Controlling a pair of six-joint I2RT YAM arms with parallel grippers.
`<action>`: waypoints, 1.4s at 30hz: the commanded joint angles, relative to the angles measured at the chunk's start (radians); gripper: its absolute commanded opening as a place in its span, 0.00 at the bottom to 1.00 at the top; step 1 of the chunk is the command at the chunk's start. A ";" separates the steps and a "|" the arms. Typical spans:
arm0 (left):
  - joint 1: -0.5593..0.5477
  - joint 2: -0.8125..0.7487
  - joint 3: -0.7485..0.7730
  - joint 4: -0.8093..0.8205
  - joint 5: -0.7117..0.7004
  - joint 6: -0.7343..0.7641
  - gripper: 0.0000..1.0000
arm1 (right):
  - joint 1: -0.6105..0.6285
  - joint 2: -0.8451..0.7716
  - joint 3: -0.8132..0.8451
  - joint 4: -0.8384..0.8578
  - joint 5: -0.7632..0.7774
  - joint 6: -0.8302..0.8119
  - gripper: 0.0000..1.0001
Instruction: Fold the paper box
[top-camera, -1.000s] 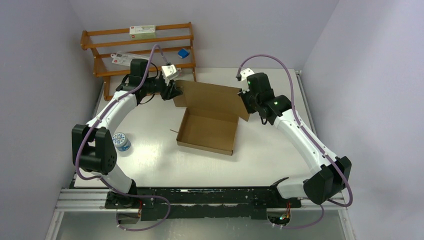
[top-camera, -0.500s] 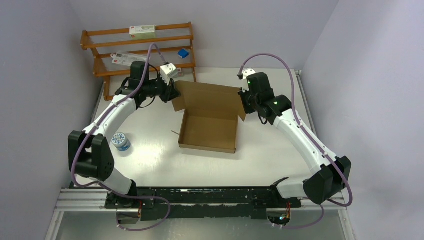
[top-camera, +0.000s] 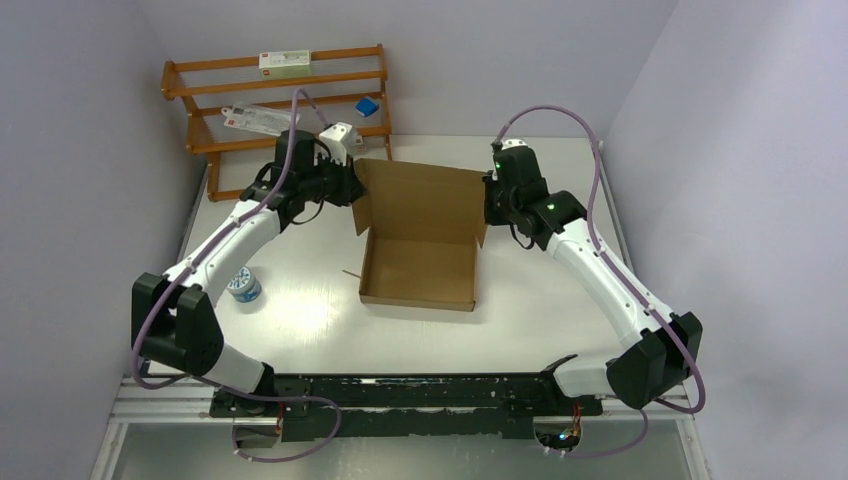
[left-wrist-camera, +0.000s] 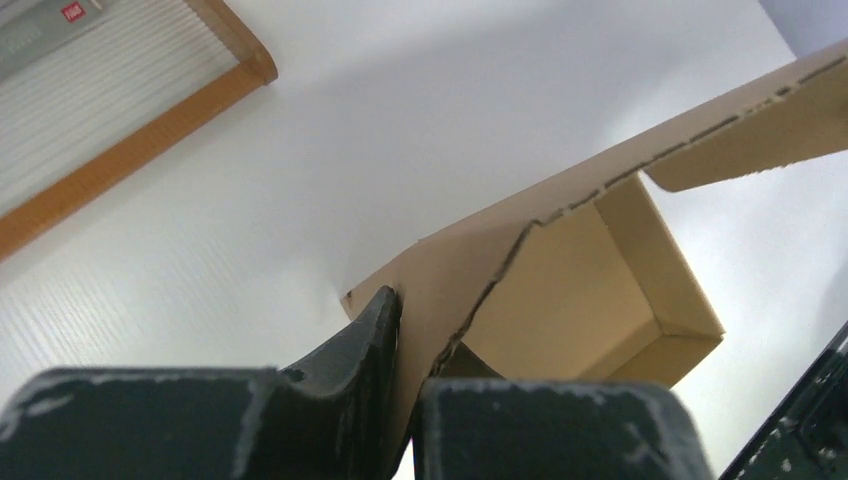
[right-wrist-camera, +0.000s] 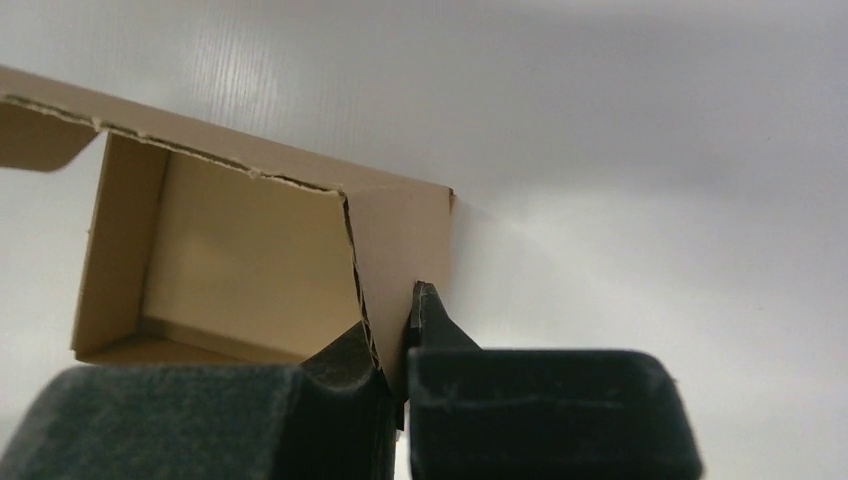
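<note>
I am watching the white table (top-camera: 300, 310) with the paper box (top-camera: 418, 272) lying near its middle, between the two arms. Over the last second the box has been swinging round. It was sitting skewed, and now its open tray is lining up square with the near edge.

The lid (top-camera: 420, 200) is standing along the tray's far side, and it is looking more upright than a moment ago.

The left gripper (top-camera: 352, 187) is pinching the lid's left side flap (left-wrist-camera: 440, 290), its jaws having just closed down to the thickness of the cardboard. The right gripper (top-camera: 488, 208) is clamping the right side flap (right-wrist-camera: 400, 250) in the same way.

With both ends held, I am judging the lid ready to be brought forward over the tray and the flaps tucked in.
</note>
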 joint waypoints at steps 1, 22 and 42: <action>-0.040 -0.066 -0.060 0.078 -0.069 -0.220 0.12 | -0.005 -0.009 -0.023 0.062 -0.005 0.142 0.00; -0.117 -0.114 -0.133 0.161 -0.214 -0.432 0.17 | 0.222 0.029 -0.044 0.110 0.315 0.239 0.00; -0.224 -0.141 -0.279 0.376 -0.365 -0.564 0.17 | 0.303 -0.054 -0.241 0.320 0.378 0.298 0.00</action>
